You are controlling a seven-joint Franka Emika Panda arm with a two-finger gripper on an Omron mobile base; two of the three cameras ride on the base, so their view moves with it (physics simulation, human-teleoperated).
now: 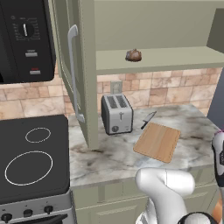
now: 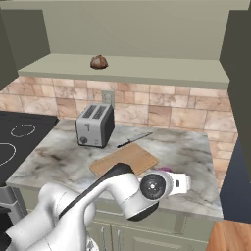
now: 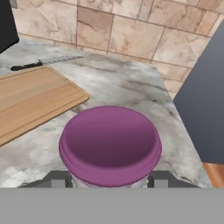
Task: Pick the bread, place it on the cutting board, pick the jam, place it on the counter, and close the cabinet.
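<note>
The sage-green wall cabinet (image 1: 87, 74) stands open across the upper frame, and the light-brown wooden cutting board (image 1: 157, 141) at centre lies bare. The lumpy brown bread roll (image 1: 133, 55) sits on the shelf, upper centre. The gripper (image 3: 109, 179) grasps the purple jam jar (image 3: 110, 144) over the marbled stone counter (image 3: 127, 85), lower centre; nothing seems finished.

Around the cutting board (image 1: 157, 141) the worktop (image 1: 109, 155) lies bare to its front and right. Behind the board a knife (image 1: 148, 120) lies close by, with the toaster (image 1: 117, 113) behind and left. Left of the toaster, the cabinet's open door (image 1: 74, 74) juts out over the worktop
</note>
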